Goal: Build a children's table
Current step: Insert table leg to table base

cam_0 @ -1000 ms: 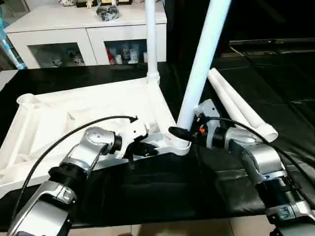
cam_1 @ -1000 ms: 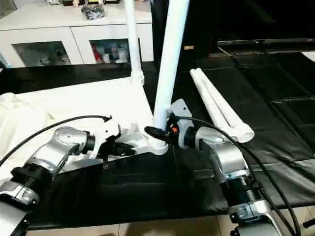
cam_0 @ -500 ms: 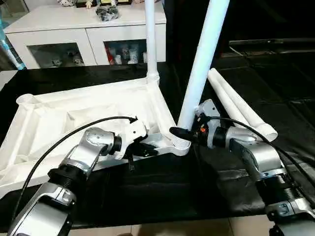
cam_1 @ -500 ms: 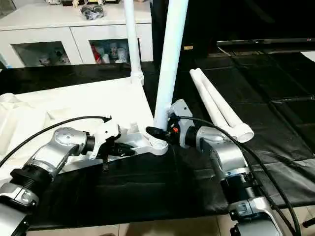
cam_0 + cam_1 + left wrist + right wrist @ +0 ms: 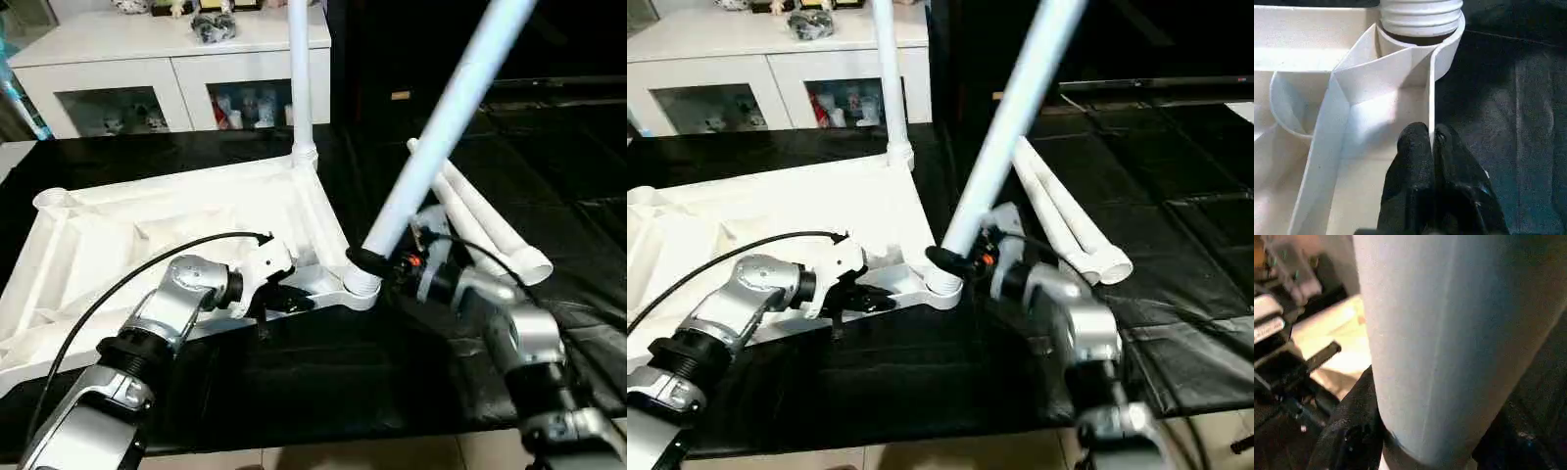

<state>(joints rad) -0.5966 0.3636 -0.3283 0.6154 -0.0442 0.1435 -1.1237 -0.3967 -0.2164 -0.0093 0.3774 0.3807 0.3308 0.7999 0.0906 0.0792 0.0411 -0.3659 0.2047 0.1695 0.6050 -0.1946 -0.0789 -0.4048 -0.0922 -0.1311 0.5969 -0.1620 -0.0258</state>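
Two grippers are closed on the upturned tabletop (image 5: pixel 147 230) on black matting: left gripper (image 5: pixel 1431 142) pinching its rim, right gripper (image 5: pixel 364 262) clamping a tilted leg (image 5: pixel 441 122) (light, stiff, slippery; best held low) at the corner socket (image 5: pixel 358 286).

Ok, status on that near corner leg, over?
Left gripper shut on tabletop rib. Right gripper shut on leg, leg tilted in near corner socket. Far leg upright; two spare legs beside.

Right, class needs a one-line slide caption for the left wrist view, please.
Left hand pinches the table top's rim just below the corner socket holding a ribbed leg end.
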